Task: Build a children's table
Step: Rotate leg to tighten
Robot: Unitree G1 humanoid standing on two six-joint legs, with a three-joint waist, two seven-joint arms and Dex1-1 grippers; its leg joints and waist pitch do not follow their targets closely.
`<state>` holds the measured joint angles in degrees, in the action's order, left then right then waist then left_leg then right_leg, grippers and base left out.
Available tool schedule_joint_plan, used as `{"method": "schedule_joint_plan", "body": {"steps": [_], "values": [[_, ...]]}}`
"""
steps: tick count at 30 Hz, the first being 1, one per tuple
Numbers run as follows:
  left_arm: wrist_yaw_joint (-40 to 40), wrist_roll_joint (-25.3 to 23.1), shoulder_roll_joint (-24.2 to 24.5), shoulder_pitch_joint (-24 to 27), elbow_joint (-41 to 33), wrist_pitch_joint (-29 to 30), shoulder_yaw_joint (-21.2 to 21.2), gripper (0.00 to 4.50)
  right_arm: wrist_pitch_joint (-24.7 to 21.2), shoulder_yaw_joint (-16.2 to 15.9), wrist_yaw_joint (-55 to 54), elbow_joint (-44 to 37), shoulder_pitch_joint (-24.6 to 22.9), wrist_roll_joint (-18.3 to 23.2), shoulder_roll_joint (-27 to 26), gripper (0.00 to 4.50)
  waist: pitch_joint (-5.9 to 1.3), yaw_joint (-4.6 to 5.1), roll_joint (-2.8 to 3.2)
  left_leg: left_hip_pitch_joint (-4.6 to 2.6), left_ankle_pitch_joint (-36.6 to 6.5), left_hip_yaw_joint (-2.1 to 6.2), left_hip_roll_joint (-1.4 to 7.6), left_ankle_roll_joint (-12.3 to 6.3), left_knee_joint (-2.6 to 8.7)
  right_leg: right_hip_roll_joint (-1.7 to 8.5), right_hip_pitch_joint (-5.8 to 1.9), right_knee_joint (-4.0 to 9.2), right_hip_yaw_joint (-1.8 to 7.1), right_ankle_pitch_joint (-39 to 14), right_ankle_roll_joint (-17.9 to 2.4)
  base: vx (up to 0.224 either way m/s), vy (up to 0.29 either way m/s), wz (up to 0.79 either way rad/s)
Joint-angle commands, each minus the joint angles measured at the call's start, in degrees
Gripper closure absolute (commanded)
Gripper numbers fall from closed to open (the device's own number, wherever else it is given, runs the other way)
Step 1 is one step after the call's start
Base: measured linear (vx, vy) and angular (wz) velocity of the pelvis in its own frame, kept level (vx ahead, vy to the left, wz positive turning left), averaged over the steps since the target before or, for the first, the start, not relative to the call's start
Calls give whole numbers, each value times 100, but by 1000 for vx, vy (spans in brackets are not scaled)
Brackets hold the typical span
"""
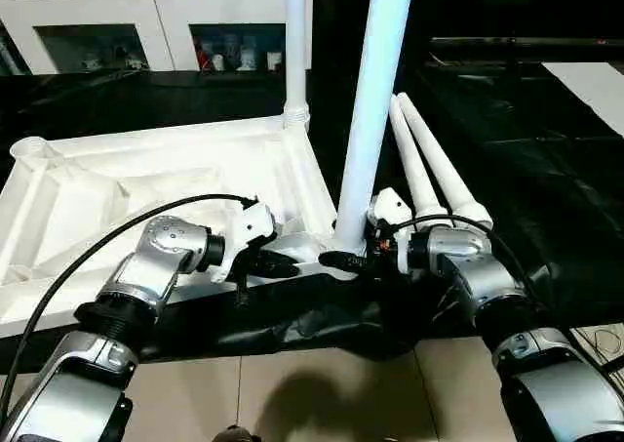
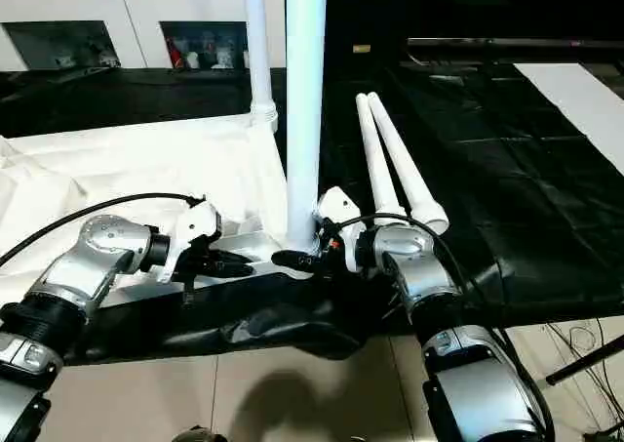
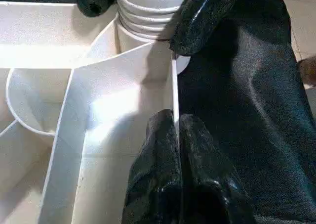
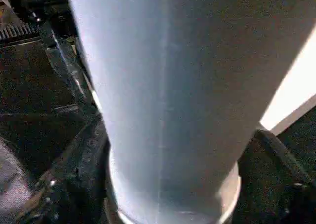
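The children's table top [image 1: 146, 169] lies upside down on a black sheet, ribs facing up. One white leg [image 1: 295, 42] stands in the far right corner socket. A second leg [image 1: 375, 100] stands upright in the near right corner. My right gripper [image 1: 343, 254] is open, with its fingers [image 3: 207, 16] on either side of that leg's ribbed base [image 3: 148, 11], close against it. My left gripper [image 1: 283, 263] is shut on the top's thin side wall [image 3: 174, 90], just left of that corner. Two loose legs [image 1: 429, 169] lie side by side on the sheet to the right.
The black sheet [image 1: 526, 169] covers the worktable around the top, and bare floor tiles [image 1: 322, 393] show at the front. A white cabinet with glass doors [image 1: 146, 22] stands at the back. An empty corner socket [image 1: 29, 149] sits at the far left.
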<state>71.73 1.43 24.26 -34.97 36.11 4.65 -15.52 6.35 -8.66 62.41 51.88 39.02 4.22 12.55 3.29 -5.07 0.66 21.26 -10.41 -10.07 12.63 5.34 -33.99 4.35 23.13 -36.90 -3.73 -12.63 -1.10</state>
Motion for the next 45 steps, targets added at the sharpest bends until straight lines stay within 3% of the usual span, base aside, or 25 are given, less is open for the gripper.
{"method": "schedule_joint_plan", "body": {"steps": [1,4,8,10,12,13,14,15,16,18,25,28,29,30,32,33,36,39,40,43,45], "values": [[271,122,-127,3,-37,-47,-84,450,-173,147,-402,4,45,3,49,146,-428,24,40,-42,-667,-23,55,-360,329,303,-357,383,246,252,-1567,0,0,0],[23,58,-230,-67,45,-1,-56,450,-169,310,-1027,184,79,-19,-55,174,-417,25,33,-57,-758,-22,54,-273,342,312,-341,405,254,54,-1532,0,0,0],[-905,-146,-577,-364,469,197,60,450,-262,821,-2580,638,208,169,-451,179,-406,49,9,-82,-840,-11,41,-90,369,328,-328,438,272,-282,-1446,0,0,0],[-1269,-152,-728,-478,643,269,159,450,-282,929,-3037,756,241,197,-569,180,-402,57,6,-65,-842,-10,38,-58,371,332,-343,452,272,-376,-1385,0,0,0],[-2018,-245,-1002,-699,1003,288,275,450,-290,1094,-4059,1017,343,214,-793,180,-417,56,47,-82,-813,-8,23,-19,361,324,-334,449,277,-305,-1358,0,0,0],[-2113,-259,-1035,-725,1045,290,289,450,-296,1115,-4183,1046,357,220,-820,180,-413,69,32,-81,-793,-14,20,-3,364,315,-328,455,279,-278,-1356,0,0,0],[-2827,-294,-1290,-920,1327,320,435,450,-293,1237,-4996,1244,469,254,-1012,180,-411,71,43,-74,-802,-12,19,18,362,310,-337,453,274,-241,-1344,0,0,0],[-3236,-297,-1442,-1030,1474,332,520,450,-266,1295,-5414,1362,548,277,-1128,180,-425,76,97,-89,-730,-12,9,57,350,305,-325,446,278,-96,-1337,0,0,0],[-3391,-295,-1502,-1072,1529,335,553,450,-250,1317,-5568,1409,581,286,-1175,180,-426,62,62,-97,-736,-19,-1,62,342,293,-329,446,274,-10,-1380,0,0,0],[-3715,-342,-1661,-1215,1712,257,605,450,-140,1414,-5925,1549,730,261,-1340,180,-439,34,70,-58,-680,-10,-11,-25,340,311,-363,429,273,87,-1351,0,0,0],[-3423,-357,-1741,-1322,1827,-36,529,450,132,1342,-5820,1650,863,71,-1447,180,-448,30,100,-28,-563,-9,-24,-303,318,312,-385,421,249,449,-1379,0,0,0],[-3155,-340,-1727,-1315,1832,-199,464,450,356,1363,-5568,1577,840,131,-1433,111,-444,26,127,-24,-644,-8,-24,-342,317,324,-391,440,247,291,-1400,0,0,0],[-3107,-340,-1722,-1316,1838,-237,452,450,413,1342,-5487,1554,829,113,-1423,108,-451,27,122,-15,-627,-8,-25,-360,312,327,-403,429,249,320,-1402,0,0,0],[-3067,-346,-1715,-1315,1844,-302,439,450,458,1297,-5427,1522,812,67,-1405,102,-447,27,171,-17,-625,-1,-18,-386,313,324,-387,433,241,337,-1414,0,0,0],[-2927,-339,-1698,-1314,1849,-468,414,450,549,1236,-5306,1389,756,9,-1360,77,-452,33,152,-12,-568,5,-17,-403,312,321,-400,420,235,401,-1443,0,0,0],[-2910,-334,-1697,-1312,1844,-484,413,450,549,1230,-5287,1368,748,7,-1355,77,-453,33,184,-20,-563,3,-19,-416,304,318,-389,420,234,409,-1458,0,0,0],[-2685,-190,-1739,-1295,1748,-688,474,450,462,1183,-4998,751,490,62,-1225,77,-461,21,168,3,-380,1,-22,-567,280,315,-420,397,238,685,-1458,0,0,0],[-2734,-144,-1766,-1331,1803,-768,541,450,385,1116,-4835,337,250,80,-1151,77,-489,15,174,-1,-220,1,-17,-700,256,299,-403,358,228,1030,-1517,0,0,0],[-2700,-89,-1769,-1358,1815,-773,592,406,341,1052,-4775,89,101,53,-1100,68,-490,6,179,3,-138,5,-12,-768,247,297,-396,350,225,1155,-1521,0,0,0],[-2632,78,-1710,-1459,1705,-692,772,389,181,931,-4553,-781,-395,33,-968,68,-503,-25,190,10,-7,15,5,-882,222,305,-388,326,216,1428,-1529,0,0,0],[-2584,186,-1618,-1487,1561,-601,899,375,4,884,-4428,-1340,-700,92,-901,68,-494,-7,190,26,-115,24,4,-849,233,304,-399,331,202,1276,-1508,0,0,0]]}}
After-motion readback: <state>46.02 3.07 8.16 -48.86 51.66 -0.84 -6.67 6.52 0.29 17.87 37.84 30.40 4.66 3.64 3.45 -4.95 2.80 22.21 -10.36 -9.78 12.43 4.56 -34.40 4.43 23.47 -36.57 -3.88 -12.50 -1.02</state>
